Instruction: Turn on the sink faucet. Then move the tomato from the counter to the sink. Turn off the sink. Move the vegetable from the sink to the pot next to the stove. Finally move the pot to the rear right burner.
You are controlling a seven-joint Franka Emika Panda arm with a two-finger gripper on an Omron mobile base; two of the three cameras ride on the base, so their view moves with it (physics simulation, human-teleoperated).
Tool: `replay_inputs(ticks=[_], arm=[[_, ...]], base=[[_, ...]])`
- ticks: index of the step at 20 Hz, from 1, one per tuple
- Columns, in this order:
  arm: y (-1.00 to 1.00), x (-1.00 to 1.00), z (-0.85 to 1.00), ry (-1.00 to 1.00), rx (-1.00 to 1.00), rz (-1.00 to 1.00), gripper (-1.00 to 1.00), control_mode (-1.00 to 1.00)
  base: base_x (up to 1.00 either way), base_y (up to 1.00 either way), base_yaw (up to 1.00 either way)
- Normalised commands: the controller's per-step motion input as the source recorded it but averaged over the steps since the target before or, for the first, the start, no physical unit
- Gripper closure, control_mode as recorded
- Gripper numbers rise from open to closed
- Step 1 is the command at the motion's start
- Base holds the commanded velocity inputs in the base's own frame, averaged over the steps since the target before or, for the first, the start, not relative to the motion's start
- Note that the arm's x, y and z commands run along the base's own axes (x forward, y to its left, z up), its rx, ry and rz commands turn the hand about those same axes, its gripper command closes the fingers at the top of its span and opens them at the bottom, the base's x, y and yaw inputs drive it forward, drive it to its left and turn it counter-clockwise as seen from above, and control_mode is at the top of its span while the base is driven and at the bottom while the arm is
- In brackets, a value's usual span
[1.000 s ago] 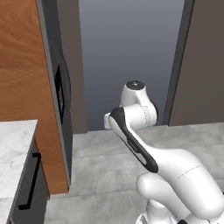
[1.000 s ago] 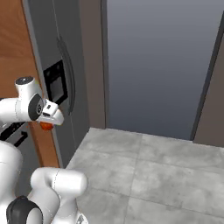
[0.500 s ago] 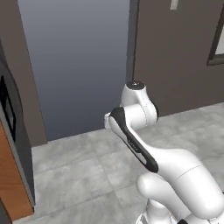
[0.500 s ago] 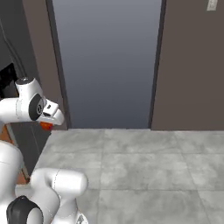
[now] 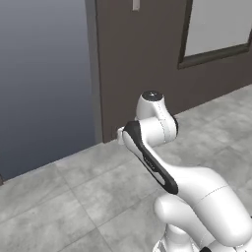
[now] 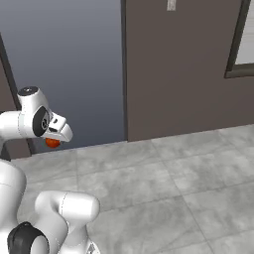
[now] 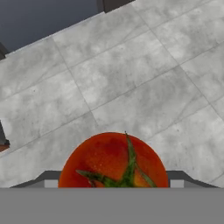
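Hand view: my claw pinches the tomato (image 7: pixel 113 161), carried above the grey floor (image 7: pixel 131 78); it also shows as an orange spot under my wrist (image 6: pixel 52 143). Step in hand, judged: transporting the tomato. Next move requires a sink or pot within reach before release.

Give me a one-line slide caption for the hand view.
Red tomato with green stem carried in the gripper above grey floor tiles.

A red tomato (image 7: pixel 113 162) with a green stem sits low above grey floor tiles (image 7: pixel 131 83).
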Motion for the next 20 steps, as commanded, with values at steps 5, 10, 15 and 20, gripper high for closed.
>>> replay_inputs(ticks=[5,10,15,20], arm=[[0.00,0.00,0.00,0.00,0.00,0.00,1.00,1.00],[0.00,0.00,0.00,0.00,0.00,0.00,1.00,1.00],[0.00,0.00,0.00,0.00,0.00,0.00,1.00,1.00],[0.00,0.00,0.00,0.00,0.00,0.00,1.00,1.00]], base=[[-0.01,-0.37,-0.45],[0.00,-0.28,-0.46],[0.00,-0.23,-0.45],[0.03,-0.12,-0.45]])
